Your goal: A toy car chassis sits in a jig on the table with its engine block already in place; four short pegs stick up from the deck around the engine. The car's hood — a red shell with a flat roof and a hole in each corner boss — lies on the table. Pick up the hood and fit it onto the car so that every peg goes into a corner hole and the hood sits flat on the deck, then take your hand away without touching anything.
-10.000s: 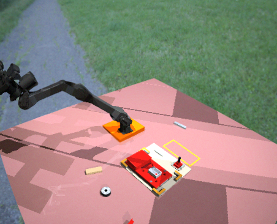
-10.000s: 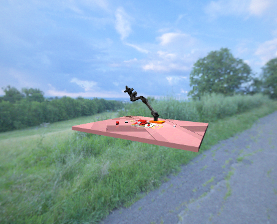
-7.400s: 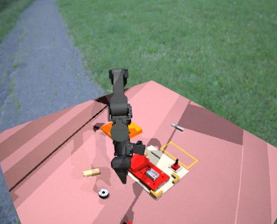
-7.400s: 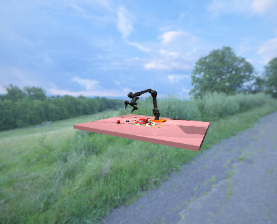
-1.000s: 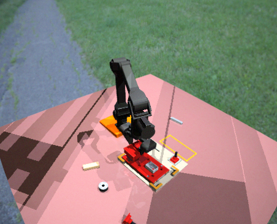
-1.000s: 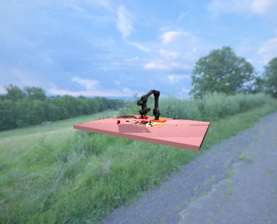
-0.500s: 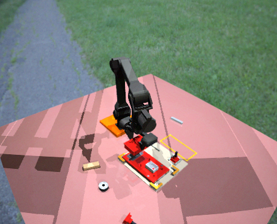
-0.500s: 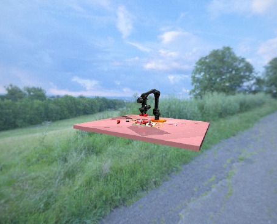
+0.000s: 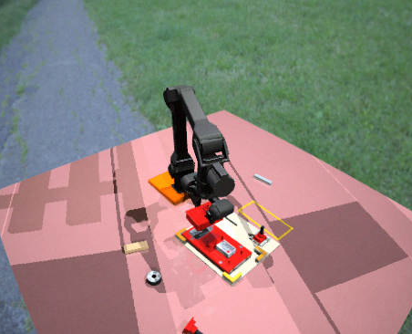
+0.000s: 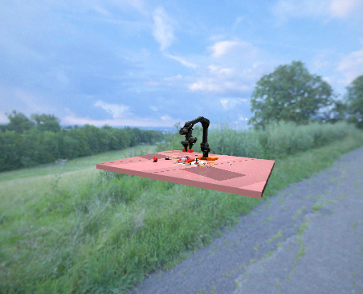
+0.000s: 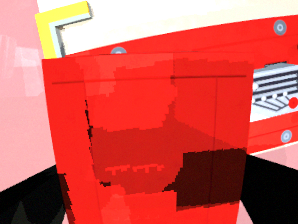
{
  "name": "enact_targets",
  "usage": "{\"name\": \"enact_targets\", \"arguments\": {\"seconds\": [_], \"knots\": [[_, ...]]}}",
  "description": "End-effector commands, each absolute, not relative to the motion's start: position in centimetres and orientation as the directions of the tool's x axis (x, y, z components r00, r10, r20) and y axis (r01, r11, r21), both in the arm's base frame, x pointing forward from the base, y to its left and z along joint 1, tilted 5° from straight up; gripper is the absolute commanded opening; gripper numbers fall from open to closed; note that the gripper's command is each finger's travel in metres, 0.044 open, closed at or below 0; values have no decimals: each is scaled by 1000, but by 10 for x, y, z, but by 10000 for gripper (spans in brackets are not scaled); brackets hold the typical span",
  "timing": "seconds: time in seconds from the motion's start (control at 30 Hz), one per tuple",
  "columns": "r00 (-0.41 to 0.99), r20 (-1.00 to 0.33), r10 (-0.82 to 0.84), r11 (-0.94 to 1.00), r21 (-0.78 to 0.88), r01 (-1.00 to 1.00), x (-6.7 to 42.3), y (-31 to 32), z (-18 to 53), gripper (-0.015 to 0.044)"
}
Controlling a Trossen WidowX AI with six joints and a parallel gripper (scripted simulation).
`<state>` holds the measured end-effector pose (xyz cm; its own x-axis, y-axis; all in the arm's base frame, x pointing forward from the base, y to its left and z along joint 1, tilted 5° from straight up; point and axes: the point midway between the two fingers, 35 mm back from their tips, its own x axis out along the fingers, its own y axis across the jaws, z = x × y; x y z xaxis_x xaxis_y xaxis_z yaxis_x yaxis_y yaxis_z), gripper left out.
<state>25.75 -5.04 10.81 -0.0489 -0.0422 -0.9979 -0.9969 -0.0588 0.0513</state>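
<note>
The hood [image 9: 199, 216] is held clear of the counter [image 9: 357, 237], gripped by the end effector [image 9: 211, 214], whose fingers are closed on it at a fairly wide spread. In the top view the red shell is seen tilted, at the rear-left end of the chassis [image 9: 218, 248], partly over it and not seated on the deck. From the wrist view, the hood [image 11: 153, 163] fills most of the picture between the dark fingers at the lower corners; past its far edge the chassis deck [image 11: 226, 50] is seen, with small grey round pegs [image 11: 280, 27] showing on it.

The chassis is held in the jig [image 9: 263, 246], a pale plate with yellow corner brackets [image 9: 231, 276] and orange ones. The engine block [image 9: 226, 248], a light grey piece, is seated on the deck toward the front. A small red piece with a black stick [image 9: 260, 235] stands on the jig plate just beside the chassis.

Further out, a yellow outlined rectangle [image 9: 282, 222] is marked on the counter next to the jig. The arm is rooted on an orange base plate [image 9: 163, 187]. A grey bar [image 9: 262, 179] lies well apart to the right, a tan block [image 9: 136, 246] and a dark ring [image 9: 153, 277] to the left, and a red object [image 9: 191, 327] is cut off at the lower edge.

In the exterior view the arm [image 10: 198, 134] is seen small on the pink counter [image 10: 242, 181]; the hold itself cannot be made out there.
</note>
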Motion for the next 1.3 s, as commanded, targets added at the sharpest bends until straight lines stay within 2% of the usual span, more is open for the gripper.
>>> {"name": "enact_targets", "arguments": {"seconds": [0.0, 0.6, 1.27], "knots": [[-43, -998, -44, 10, 42, -999, 264, -50, 111, 0], [-39, -998, -46, 373, 20, -927, 287, -45, 113, 0], [-36, -998, -47, 712, -8, -702, 313, -38, 113, 0]]}}
